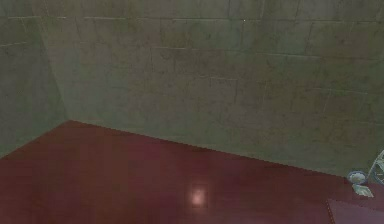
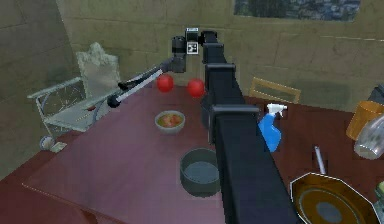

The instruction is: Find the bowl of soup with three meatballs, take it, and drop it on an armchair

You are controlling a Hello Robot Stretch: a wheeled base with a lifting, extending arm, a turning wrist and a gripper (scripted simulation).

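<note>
A small bowl with orange contents stands on the reddish-brown table in the arm side view; I cannot make out meatballs in it. The dark arm stretches up across the table just right of that bowl. From its far end the gripper reaches left and down, with its thin fingers ending by a pale armchair. With the armchair and the tabletop behind the fingertips, I cannot tell whether the gripper holds anything.
Two red round fruits lie beyond the bowl, and a dark grey bowl stands nearer. Right of the arm are a blue spray bottle, a dark plate and jars. Ahead, tiled wall meets red floor.
</note>
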